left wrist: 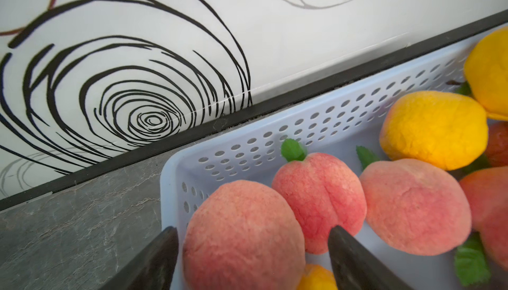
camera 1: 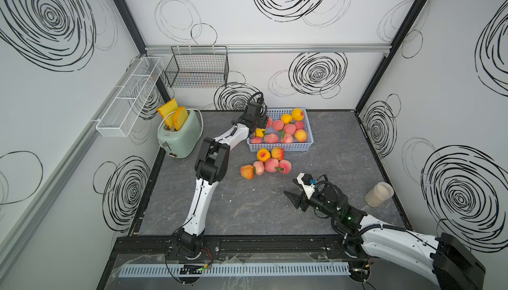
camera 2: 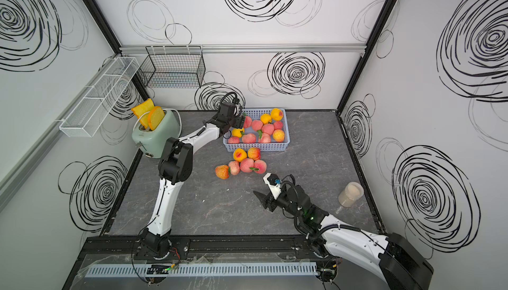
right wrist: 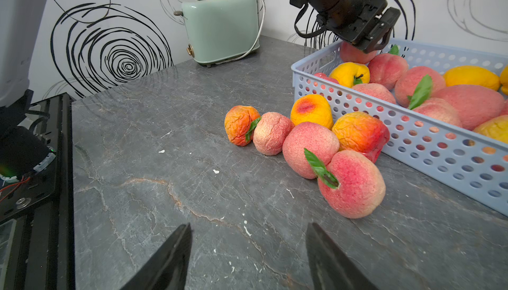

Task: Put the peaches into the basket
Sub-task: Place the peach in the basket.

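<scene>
Within the table's (camera 1: 247, 214) basket (left wrist: 247, 140), a peach (left wrist: 242, 233) is flanked by the left tool's (left wrist: 253, 229) parted jaws; the right tool (right wrist: 248, 225) is held spread.

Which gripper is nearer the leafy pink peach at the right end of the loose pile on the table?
Right. The right gripper is just in front of the leafy pink peach; the left gripper is farther back, over the left end of the basket.

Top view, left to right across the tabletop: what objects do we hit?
toaster → blue basket → jar. The loose peaches are left out because they overlap the basket's span.
</scene>
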Controlling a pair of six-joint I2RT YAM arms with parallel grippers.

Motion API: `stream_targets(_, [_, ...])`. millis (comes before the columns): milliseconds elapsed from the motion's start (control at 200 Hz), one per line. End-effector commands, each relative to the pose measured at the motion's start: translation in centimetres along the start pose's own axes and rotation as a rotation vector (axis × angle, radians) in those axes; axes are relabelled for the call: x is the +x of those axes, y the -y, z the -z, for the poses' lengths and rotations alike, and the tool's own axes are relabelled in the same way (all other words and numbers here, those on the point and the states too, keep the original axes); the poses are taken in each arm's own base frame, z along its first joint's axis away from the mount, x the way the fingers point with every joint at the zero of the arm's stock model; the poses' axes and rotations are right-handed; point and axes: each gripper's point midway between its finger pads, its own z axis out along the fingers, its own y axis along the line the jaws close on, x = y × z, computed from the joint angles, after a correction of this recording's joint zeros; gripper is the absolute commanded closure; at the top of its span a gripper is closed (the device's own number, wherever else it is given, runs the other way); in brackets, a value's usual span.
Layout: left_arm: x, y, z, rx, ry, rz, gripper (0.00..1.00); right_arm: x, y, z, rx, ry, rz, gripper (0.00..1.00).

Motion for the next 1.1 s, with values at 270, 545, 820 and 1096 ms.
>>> stream_targets(270, [-3.3,0.3,1.6,-0.008,0.074,0.03,0.42,-0.6,-0.2,-0.1,-0.003,0.025,0.005,0.31])
stream_targets(545, [-2.3,0.5,1.2,-0.002,0.059,0.039,0.5,-0.6,-0.2,-0.1,-0.003,0.023,0.005,0.31])
stream_targets(820, [-1.8,0.1,0.9,-0.008,0.044,0.044,0.44,-0.6,-0.1,-0.1,0.003,0.023,0.004,0.31])
stream_targets(1096, [-4.7,-0.8,3.6,0.001,0.084,0.049,0.34,-0.8,0.4,0.3,0.031,0.038,-0.005,0.3])
